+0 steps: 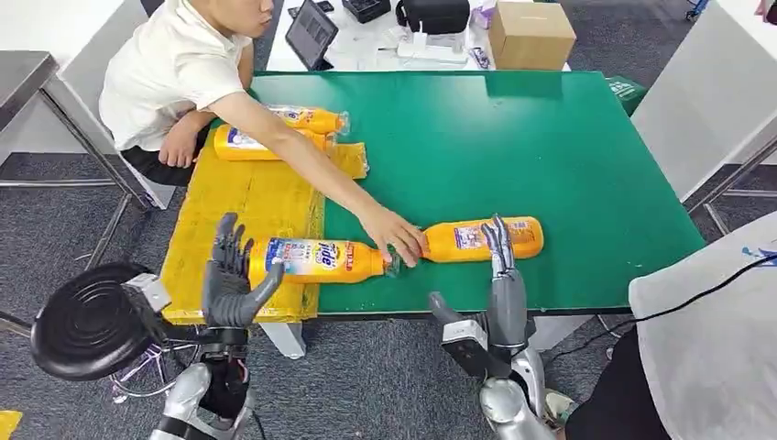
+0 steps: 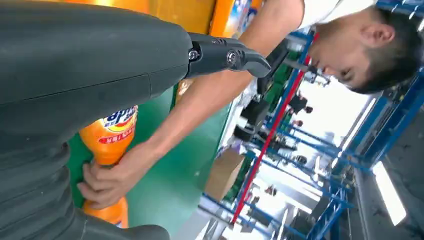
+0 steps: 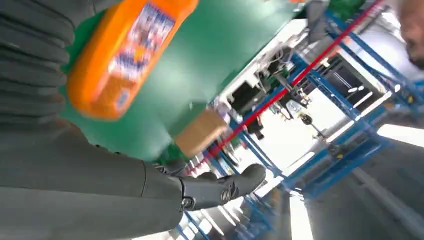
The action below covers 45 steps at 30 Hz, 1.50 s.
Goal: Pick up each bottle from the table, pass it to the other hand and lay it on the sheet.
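Surface point(image 1: 550, 156): green-topped, with a yellow sheet point(image 1: 243, 206) covering its left edge from the far part to the near-left corner.

Person point(image 1: 174, 69): seated past the far-left corner, one arm reaching across the surface. The person's hand point(image 1: 392, 234) grips the neck of a bottle near the near edge.

Bottles, all orange and lying on their sides:
- Bottle A point(image 1: 481, 238) lies on the green near the near edge, right of centre, its neck in the person's hand.
- Bottle B point(image 1: 316, 260) lies across the sheet's right border near the near edge, its cap close to the person's hand.
- Bottles C point(image 1: 270, 145) and D point(image 1: 311, 118) lie side by side on the far part of the sheet.

Right hand point(image 1: 500, 252): raised at the near edge, fingers extended over bottle A; they do not touch it. It holds nothing.

Left hand point(image 1: 232, 275): raised at the near-left corner, fingers spread wide, empty, just beside the base of bottle B.
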Tool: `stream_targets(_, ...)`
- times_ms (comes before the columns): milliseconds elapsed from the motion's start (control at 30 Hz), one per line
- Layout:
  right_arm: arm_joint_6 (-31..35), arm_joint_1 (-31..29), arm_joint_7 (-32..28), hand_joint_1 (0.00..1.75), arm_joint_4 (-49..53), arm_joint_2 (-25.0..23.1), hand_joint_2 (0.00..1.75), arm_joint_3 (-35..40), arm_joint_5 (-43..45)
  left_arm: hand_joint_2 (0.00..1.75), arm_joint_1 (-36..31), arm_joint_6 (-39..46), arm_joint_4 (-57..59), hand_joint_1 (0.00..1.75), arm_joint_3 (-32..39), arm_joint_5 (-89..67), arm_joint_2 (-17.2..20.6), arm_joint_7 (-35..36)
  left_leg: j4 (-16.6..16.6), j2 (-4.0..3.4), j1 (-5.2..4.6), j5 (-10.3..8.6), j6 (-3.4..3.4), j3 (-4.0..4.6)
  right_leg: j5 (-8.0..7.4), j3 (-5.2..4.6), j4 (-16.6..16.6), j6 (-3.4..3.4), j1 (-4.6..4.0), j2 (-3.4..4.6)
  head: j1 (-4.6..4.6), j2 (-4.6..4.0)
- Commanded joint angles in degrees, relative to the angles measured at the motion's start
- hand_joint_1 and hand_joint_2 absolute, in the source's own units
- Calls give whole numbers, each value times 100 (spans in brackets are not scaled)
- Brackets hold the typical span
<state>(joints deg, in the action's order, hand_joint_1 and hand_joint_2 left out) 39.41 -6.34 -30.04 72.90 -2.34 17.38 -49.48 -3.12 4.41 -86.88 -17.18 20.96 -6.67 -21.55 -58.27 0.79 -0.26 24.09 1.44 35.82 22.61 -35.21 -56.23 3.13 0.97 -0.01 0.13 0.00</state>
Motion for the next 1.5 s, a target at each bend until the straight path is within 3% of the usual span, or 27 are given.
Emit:
stream_targets(33, 59, -1108, 661, 0, -2019, 46, 175, -355, -1820, 175, -73, 48, 185, 0, 29, -132, -71, 254, 6, -14, 3, 6, -6, -27, 2, 23, 8, -9, -4, 9, -2, 0)
stream_targets(267, 59, -1929, 1465, 0, -3237, 497, 175, -102, -2004, 175, -232, 568, 346, 0, -161, -670, -35, 314, 5, -7, 0, -1, -1, -22, -2, 20, 6, -6, -2, 1, 0, 0)
stream_targets(700, -102, -2093, 1914, 0, -3652, 932, 175, 83, -2070, 175, -218, 515, 353, 0, -268, -750, 47, 449, 4, 3, 1, 5, -5, -32, 6, 33, 5, -10, -4, -7, 0, 0)
stream_targets(800, -107, -2208, 1959, 0, -3759, 1018, 175, 95, -2090, 175, -266, 483, 435, 0, -305, -778, 56, 465, 4, 1, -1, 3, -4, -29, 5, 28, 6, -9, -3, -3, 0, 0)
stream_targets(1067, -1017, -2678, 1517, 0, -4399, 799, 175, 25, -1461, 175, -490, 291, 718, 0, -478, -460, -27, 803, 1, -5, -3, 0, -1, -16, -1, 14, 2, -5, 0, 3, 0, 0)
stream_targets(1200, -1169, -2964, 1589, 0, -4692, 675, 175, 238, -1592, 175, -632, 221, 921, 0, -580, -333, -42, 847, 2, -13, -1, 3, -3, -21, 0, 17, 1, -7, -2, 11, -2, 0)
stream_targets(1500, -1178, -2997, 1621, 0, -4753, 675, 175, 287, -1626, 175, -669, 220, 970, 0, -604, -302, -57, 868, 0, -2, 0, 2, -2, -19, 2, 19, 0, -6, -2, 0, -2, 0)
